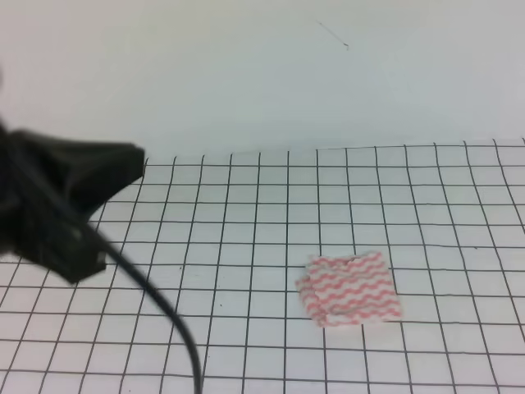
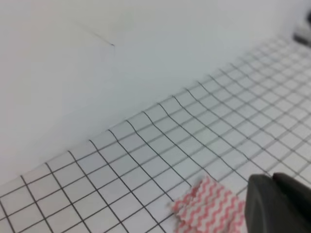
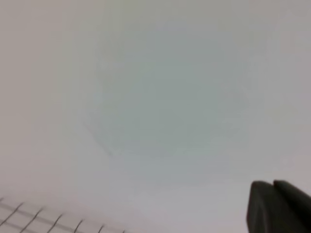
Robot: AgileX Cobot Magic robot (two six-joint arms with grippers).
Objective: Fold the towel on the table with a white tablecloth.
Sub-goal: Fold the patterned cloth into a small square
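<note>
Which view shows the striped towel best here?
The exterior high view: the whole towel lies unobstructed on the tablecloth. The left wrist view shows it blurred and cut off behind the left claw. The right wrist view misses it.

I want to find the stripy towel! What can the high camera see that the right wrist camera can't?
Only the high view shows the towel, folded small and lying on the gridded tablecloth, plus the left arm raised well off to its left, not touching it. Only the right wrist view shows a dark bit of the right gripper at its bottom corner, aimed mostly at the plain white wall. Both show the wall and some grid cloth.
</note>
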